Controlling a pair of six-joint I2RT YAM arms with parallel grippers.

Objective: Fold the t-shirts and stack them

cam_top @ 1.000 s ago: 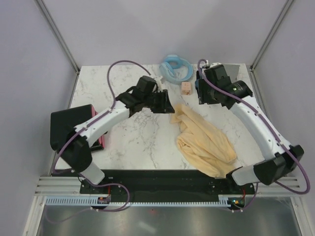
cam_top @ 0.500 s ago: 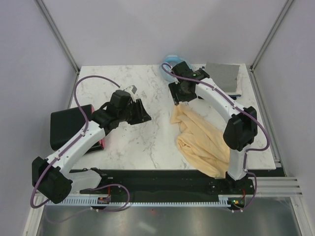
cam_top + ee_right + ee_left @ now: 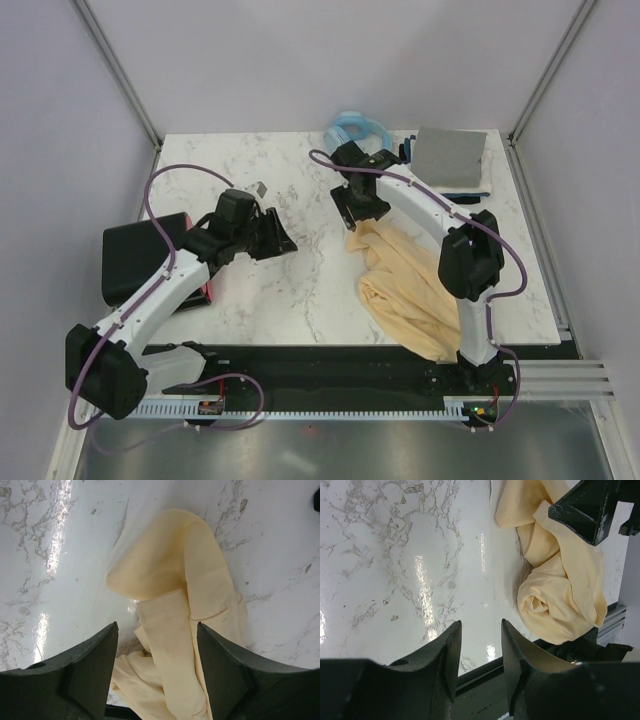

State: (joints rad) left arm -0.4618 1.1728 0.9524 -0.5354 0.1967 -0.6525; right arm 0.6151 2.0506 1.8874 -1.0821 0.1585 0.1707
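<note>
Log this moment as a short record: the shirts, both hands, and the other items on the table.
cream t-shirt: crumpled, unfolded, on the right half of the table
grey t-shirt: folded flat, far right corner
right hand: open, above the cream t-shirt's far end, nothing gripped
left hand: open, empty, over bare table left of the cream t-shirt
blue ring: far edge, near the middle
black box: left edge, one pink-red side
task state: cream t-shirt not yet folded or stacked

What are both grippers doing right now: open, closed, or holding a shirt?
Left gripper: open, empty, over the marble table.
Right gripper: open, empty, above the pale yellow t-shirt.
</note>
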